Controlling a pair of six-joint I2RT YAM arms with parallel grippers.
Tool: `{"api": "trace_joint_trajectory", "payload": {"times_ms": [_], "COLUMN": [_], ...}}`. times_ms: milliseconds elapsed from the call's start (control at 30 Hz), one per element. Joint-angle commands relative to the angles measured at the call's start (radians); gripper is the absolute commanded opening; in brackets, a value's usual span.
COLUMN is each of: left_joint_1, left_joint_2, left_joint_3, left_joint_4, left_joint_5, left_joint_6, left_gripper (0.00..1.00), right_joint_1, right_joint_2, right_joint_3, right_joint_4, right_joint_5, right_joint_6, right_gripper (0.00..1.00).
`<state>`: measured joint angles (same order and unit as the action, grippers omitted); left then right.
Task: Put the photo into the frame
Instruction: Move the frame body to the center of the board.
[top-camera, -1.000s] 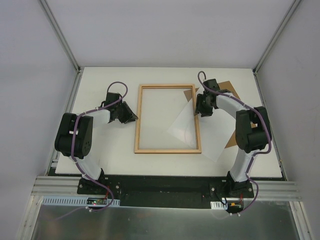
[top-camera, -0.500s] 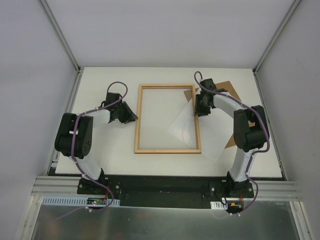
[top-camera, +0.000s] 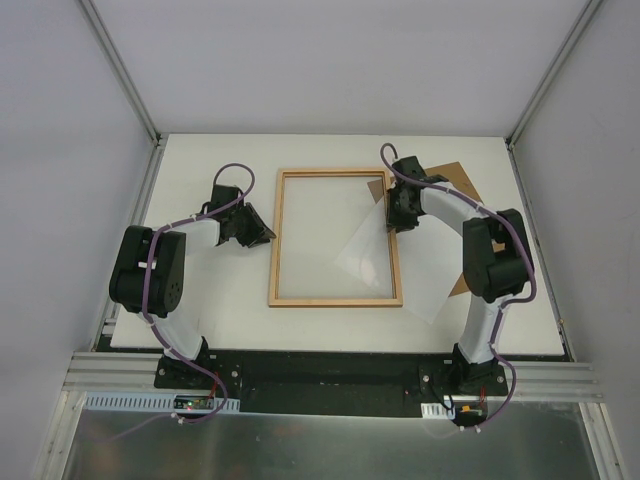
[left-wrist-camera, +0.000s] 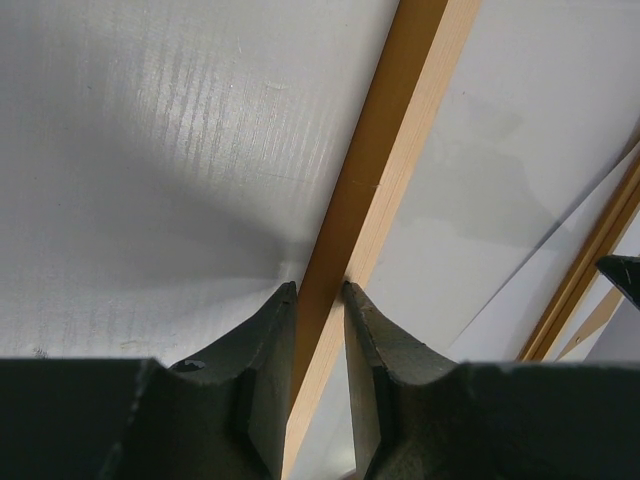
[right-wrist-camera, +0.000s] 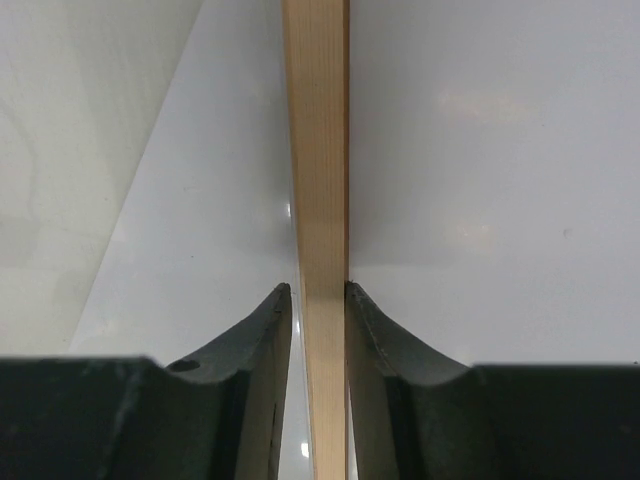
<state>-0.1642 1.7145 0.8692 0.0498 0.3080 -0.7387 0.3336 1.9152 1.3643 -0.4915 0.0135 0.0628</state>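
Since the thin white paper photo (top-camera: 430, 275) lies skewed, blank side up, with one half under the right rail of the pale wooden picture frame (top-camera: 335, 301) and the other half out on the table, the main risk is that moving the frame takes the sheet with it. A rail resting on the paper could drag, crease or spin it further out of line.

The frame lies flat at mid-table. The left gripper (left-wrist-camera: 320, 295) is closed narrowly on the left rail and the right gripper (right-wrist-camera: 318, 295) likewise on the right rail, fingers pressing each side of the wood. Such slim rails give little purchase. An uneven lift could twist the frame, let a rail slip free, or loosen the clear pane.

A brown fibreboard backing panel (top-camera: 458, 178) sits just beyond the right gripper and could be knocked. All of it rests on the white table (top-camera: 220, 300).
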Motion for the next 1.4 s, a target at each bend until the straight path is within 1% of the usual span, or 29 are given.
{"api": "trace_joint_trajectory", "payload": {"times_ms": [0, 167, 300, 500, 600, 633, 800, 1067, 1300, 1367], "left_joint_1": [-0.005, -0.005, -0.005, -0.005, -0.005, -0.005, -0.005, -0.003, 0.008, 0.009], "left_joint_2": [0.025, 0.027, 0.031, 0.027, 0.013, 0.005, -0.067, -0.2, -0.254, -0.269], "left_joint_3": [-0.018, -0.016, -0.015, -0.012, -0.013, -0.015, -0.027, -0.012, 0.031, 0.03], "left_joint_4": [-0.103, -0.102, -0.103, -0.103, -0.105, -0.105, -0.123, -0.226, -0.361, -0.378], "left_joint_5": [-0.049, -0.049, -0.049, -0.046, -0.044, -0.043, -0.063, -0.187, -0.329, -0.339], "left_joint_6": [0.041, 0.042, 0.041, 0.036, 0.025, 0.021, -0.03, -0.064, -0.05, -0.048], "left_gripper": [0.24, 0.24, 0.25, 0.25, 0.29, 0.3, 0.42, 0.43, 0.43, 0.43], "right_joint_1": [0.016, 0.018, 0.019, 0.027, 0.042, 0.048, 0.09, 0.145, 0.192, 0.211], "right_joint_2": [0.022, 0.031, 0.038, 0.036, 0.021, 0.018, 0.018, 0.038, 0.057, 0.064], "right_joint_3": [0.045, 0.048, 0.053, 0.067, 0.088, 0.099, 0.14, 0.156, 0.168, 0.174], "right_joint_4": [-0.03, -0.03, -0.036, -0.05, -0.068, -0.077, -0.114, -0.116, -0.091, -0.081], "right_joint_5": [0.031, 0.033, 0.039, 0.043, 0.063, 0.066, 0.085, 0.075, 0.068, 0.063], "right_joint_6": [-0.009, -0.009, -0.012, -0.011, -0.008, -0.006, 0.005, 0.055, 0.112, 0.127], "right_gripper": [0.32, 0.33, 0.29, 0.06, 0.01, 0.01, 0.01, 0.01, 0.0, 0.01]}}
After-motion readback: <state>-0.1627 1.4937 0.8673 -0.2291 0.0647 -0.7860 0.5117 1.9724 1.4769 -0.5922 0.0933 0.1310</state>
